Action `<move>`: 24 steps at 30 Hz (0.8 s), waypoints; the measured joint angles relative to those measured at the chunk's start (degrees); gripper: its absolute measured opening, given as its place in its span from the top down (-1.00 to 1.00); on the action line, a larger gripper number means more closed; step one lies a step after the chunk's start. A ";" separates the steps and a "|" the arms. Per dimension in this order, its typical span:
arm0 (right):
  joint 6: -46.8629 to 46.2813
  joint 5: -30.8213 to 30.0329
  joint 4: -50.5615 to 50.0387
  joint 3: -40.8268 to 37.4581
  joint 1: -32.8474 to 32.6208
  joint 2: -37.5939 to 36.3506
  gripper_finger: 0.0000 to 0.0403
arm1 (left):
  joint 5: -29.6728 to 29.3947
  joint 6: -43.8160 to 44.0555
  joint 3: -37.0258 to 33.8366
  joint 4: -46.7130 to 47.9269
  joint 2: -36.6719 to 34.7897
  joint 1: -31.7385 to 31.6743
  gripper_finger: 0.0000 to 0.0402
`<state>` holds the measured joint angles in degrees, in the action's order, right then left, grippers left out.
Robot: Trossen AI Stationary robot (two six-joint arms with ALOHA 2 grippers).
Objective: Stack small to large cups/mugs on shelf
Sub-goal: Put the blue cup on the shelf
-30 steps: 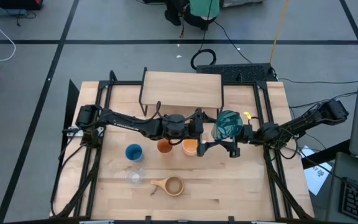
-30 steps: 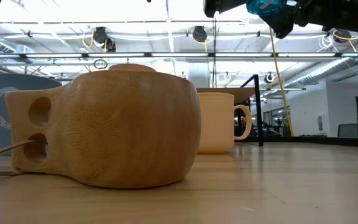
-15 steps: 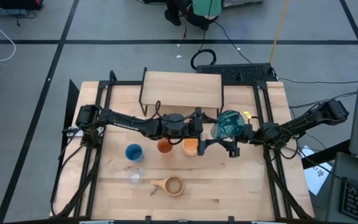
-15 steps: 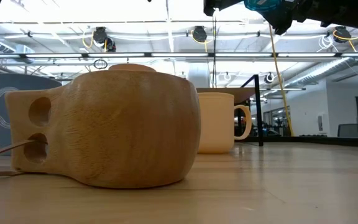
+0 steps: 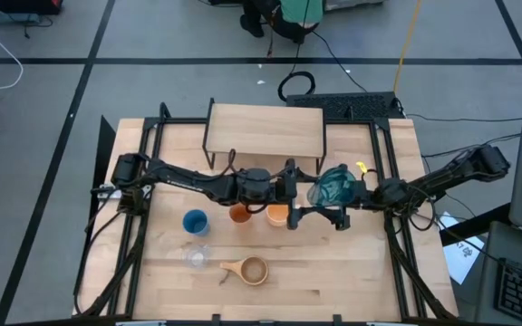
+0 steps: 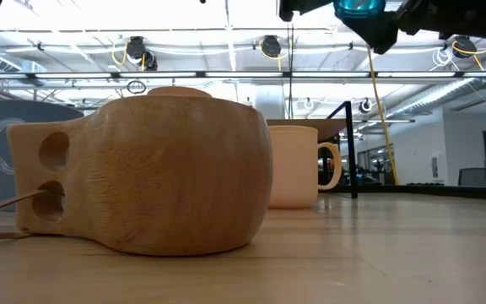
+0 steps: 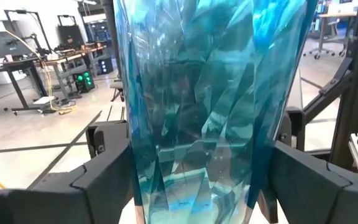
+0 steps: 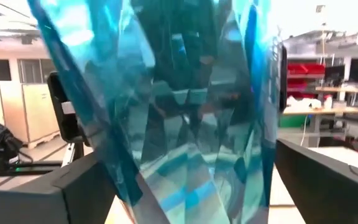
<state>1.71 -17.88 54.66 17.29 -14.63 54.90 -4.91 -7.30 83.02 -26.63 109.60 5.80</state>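
Teal textured tumbler: held in the air above the middle of the counter, right of the other cups and nearer than the shelf. In the low view only its base shows at the top edge, high above the counter.
Left tool: reaches in from the left and is clenched on the teal textured tumbler. In the left wrist view the glassy body fills the gap and both dark fingers press against its sides.
Right tool: comes in from the right to the same tumbler. It is released, with its fingers spread on either side of the tumbler, which leans between them.
Shelf: light-wood board on black legs at the far middle of the counter, with nothing on it.
Orange-brown tumbler: on the counter, under the left arm.
Orange handled mug: just right of the orange-brown tumbler, standing upright. In the low view its handle points right.
Blue cup: left of the orange-brown tumbler.
Clear glass: nearer than the blue cup.
Tan wooden cup: nearest of all, right of the clear glass. It looms large in the low view.
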 joint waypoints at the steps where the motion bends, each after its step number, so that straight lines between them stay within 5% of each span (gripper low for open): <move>1: -0.43 -0.04 -1.50 0.03 0.01 -0.62 -0.97 | -0.02 -0.20 0.00 0.05 0.03 0.02 -0.63; 15: -6.70 -4.54 -25.54 -0.02 -0.08 -10.80 -0.98 | -0.42 -1.22 0.00 -1.76 -0.18 0.11 -0.60; 24: -19.19 -7.60 -60.42 5.65 -4.15 -18.75 -0.96 | -0.63 -2.23 0.00 -0.42 -1.83 -0.06 -0.62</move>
<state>-17.47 -25.48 -5.75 22.94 -18.79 36.15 -5.53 -9.53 83.02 -27.06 107.77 5.74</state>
